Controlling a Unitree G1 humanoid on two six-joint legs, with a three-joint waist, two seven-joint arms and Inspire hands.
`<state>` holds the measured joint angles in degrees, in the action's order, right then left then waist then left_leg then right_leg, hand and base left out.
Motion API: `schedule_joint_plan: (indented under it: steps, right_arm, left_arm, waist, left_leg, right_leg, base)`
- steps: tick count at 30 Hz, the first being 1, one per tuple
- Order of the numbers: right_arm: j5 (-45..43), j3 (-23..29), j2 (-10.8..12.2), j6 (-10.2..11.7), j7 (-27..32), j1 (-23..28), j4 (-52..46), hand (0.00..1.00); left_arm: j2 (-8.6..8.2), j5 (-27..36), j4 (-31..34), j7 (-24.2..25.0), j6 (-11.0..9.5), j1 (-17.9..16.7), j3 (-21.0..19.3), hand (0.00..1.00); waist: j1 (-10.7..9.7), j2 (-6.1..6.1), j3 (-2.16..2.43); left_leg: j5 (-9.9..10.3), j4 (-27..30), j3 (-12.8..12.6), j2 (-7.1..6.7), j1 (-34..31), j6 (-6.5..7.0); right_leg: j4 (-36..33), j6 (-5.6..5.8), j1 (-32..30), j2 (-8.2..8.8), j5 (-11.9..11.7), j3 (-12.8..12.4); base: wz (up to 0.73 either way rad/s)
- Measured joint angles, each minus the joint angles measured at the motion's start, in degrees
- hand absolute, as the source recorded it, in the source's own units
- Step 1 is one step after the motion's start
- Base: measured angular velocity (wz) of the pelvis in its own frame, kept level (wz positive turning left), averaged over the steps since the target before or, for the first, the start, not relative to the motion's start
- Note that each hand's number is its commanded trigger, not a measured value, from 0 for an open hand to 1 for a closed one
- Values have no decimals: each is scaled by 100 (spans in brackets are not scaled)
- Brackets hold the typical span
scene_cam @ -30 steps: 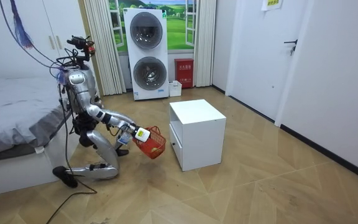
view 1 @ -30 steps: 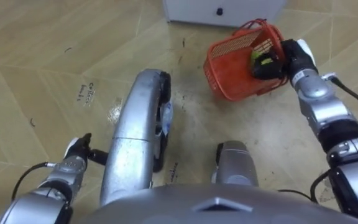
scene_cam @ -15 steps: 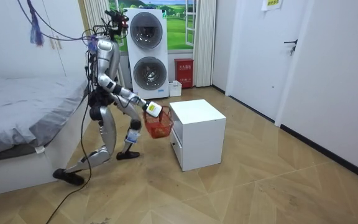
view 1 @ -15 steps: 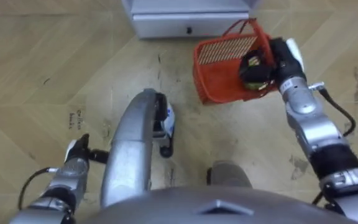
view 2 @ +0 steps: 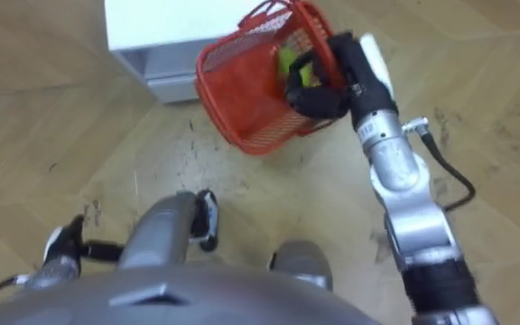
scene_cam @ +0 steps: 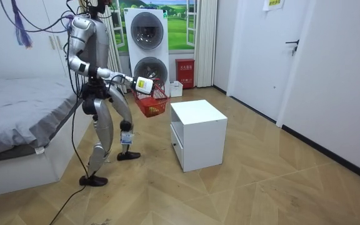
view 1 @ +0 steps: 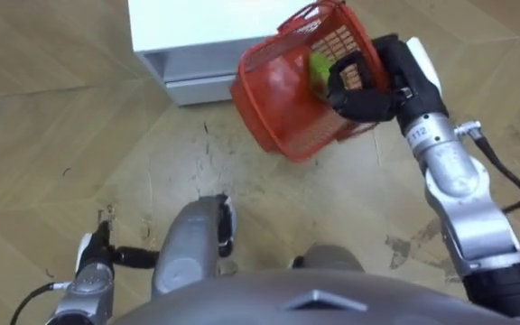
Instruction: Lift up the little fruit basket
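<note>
Right arm reaches forward; right hand (view 1: 366, 90) curls round the rim of the tilted red plastic mesh basket (view 1: 276, 122).

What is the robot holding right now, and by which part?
The right hand holds the red fruit basket by its rim, fingers curled over the edge on the basket's right side. The left hand hangs low, apart from it.

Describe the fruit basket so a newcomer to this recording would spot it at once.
Find the white cabinet in the middle of the wooden floor; the robot stands near it. The fruit basket hangs tilted in the air by the cabinet's corner, gripped by the right hand. It is the red mesh thing there, with something yellow-green inside.
</note>
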<state>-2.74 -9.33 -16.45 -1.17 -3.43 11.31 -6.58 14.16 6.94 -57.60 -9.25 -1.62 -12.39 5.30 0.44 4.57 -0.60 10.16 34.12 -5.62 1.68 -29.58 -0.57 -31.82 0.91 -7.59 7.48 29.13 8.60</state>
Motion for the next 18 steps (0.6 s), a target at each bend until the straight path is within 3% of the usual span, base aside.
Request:
schedule_joint_plan:
  steps: [3,7,13,15,18]
  right_arm:
    - [-5,103,-14,1,-164,70,-258,100]
    - [-4,353,-150,13,-298,99,-445,100]
    - [8,516,-177,-8,-642,100,-811,100]
    - [2,542,-173,-14,-682,92,-811,100]
    - [5,587,-157,-14,-731,90,-840,100]
  left_arm:
    - [-4,-35,6,87,-29,-93,-6,0]
    - [-9,-133,-21,246,-35,-307,-55,0]
    - [-3,-284,-42,458,86,-377,-247,0]
    - [-5,-340,-39,554,127,-355,-285,0]
    - [-11,-424,-26,628,193,-350,-291,0]
  waist:
    - [21,-31,-9]
    - [37,-96,25]
    - [62,-20,30]
    - [169,52,11]
    - [202,103,42]
  left_leg:
    - [-58,-77,22,68,118,-58]
    - [-110,-213,9,97,359,-114]
    - [-148,-308,-22,50,465,-119]
    - [-73,-266,-132,48,535,-76]
    - [96,-196,-211,-50,602,-15]
  right_leg:
    - [28,-61,92,-72,-34,22]
    - [103,-106,289,-102,-58,18]
    - [159,-106,382,-50,-58,2]
    - [373,-95,544,-40,-62,-52]
    - [455,-10,713,65,-35,-61]
  base:
    - [-2]
    - [-6]
    - [0]
    - [-10]
    - [0]
